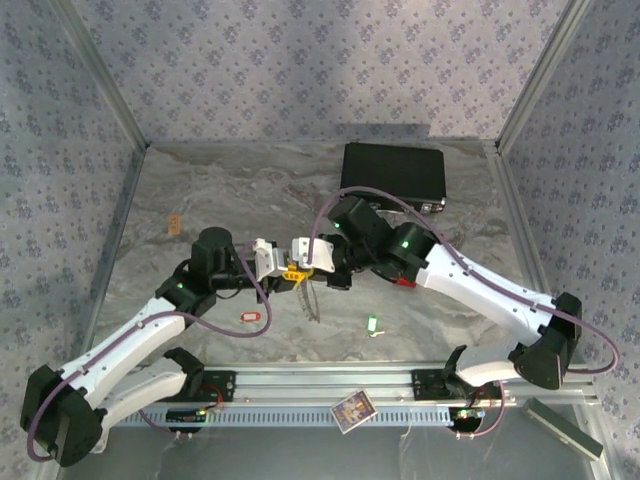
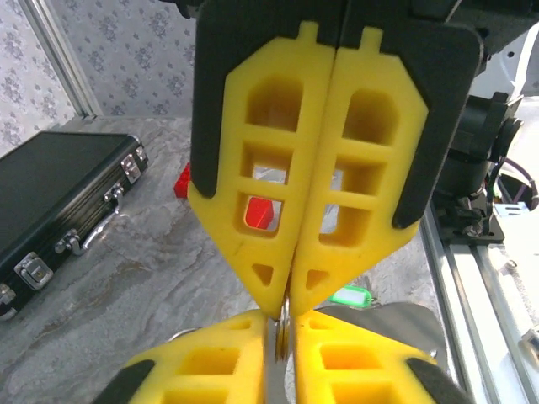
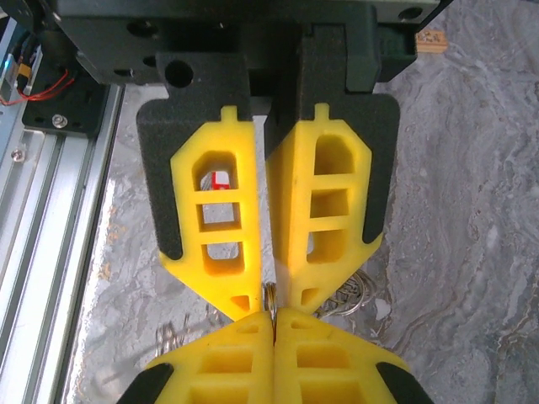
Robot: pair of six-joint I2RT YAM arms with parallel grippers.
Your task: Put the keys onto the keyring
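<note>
My two grippers meet tip to tip above the middle of the table. The left gripper (image 1: 288, 268) (image 2: 280, 332) is still closing and the right gripper (image 1: 302, 258) (image 3: 273, 324) is shut on the keyring (image 2: 285, 318) (image 3: 271, 295), a thin metal ring seen edge-on between the yellow pads. A silvery chain (image 1: 311, 300) hangs from it down to the table. Of the keys, the red-tagged one (image 1: 250, 318) (image 3: 219, 178) lies flat below the left gripper. The green and white one (image 1: 372, 324) (image 2: 349, 296) lies below the right forearm. Neither key is touched.
A black case (image 1: 393, 170) (image 2: 59, 202) sits at the back right. A small red block (image 1: 405, 282) (image 2: 181, 179) lies by the right arm. An orange tag (image 1: 174, 224) is at the far left. The metal rail (image 1: 320, 380) carries a card (image 1: 352, 410).
</note>
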